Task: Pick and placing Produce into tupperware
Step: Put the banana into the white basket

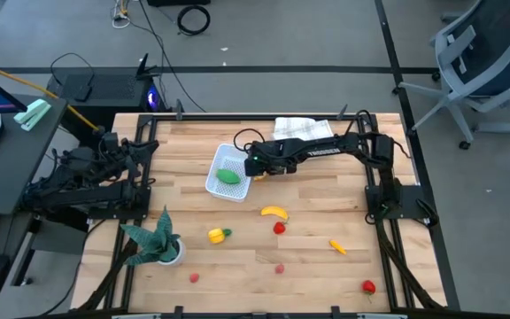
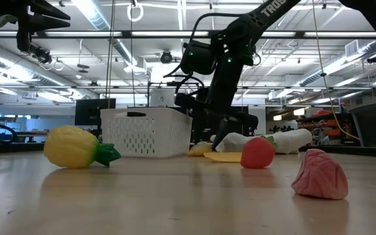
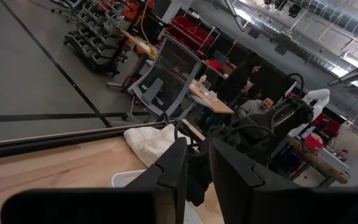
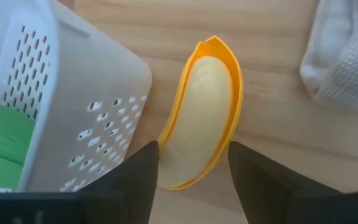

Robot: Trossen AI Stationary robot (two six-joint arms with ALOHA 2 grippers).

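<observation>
The tupperware [image 1: 228, 173] is a white perforated basket on the far middle of the table, with a green piece [image 1: 229, 176] inside. My right gripper [image 1: 259, 174] hangs just right of it, pointing down and open. In the right wrist view its fingers [image 4: 135, 180] stand on either side of a yellow slice with an orange rim [image 4: 204, 112]. The slice lies flat on the table beside the tupperware's wall [image 4: 98, 93]. More produce lies nearer: a yellow banana [image 1: 274, 212], a small red piece [image 1: 279, 228] and a yellow piece with a green end [image 1: 219, 235]. My left gripper [image 3: 197, 174] waits slightly open at the table's left edge.
A white cloth [image 1: 304, 128] lies at the far edge behind my right arm. A leafy plant in a white pot [image 1: 159, 244] stands near the front left. An orange piece [image 1: 336, 246], a red one [image 1: 367, 286] and two pink ones [image 1: 280, 268] [image 1: 194, 276] lie near the front.
</observation>
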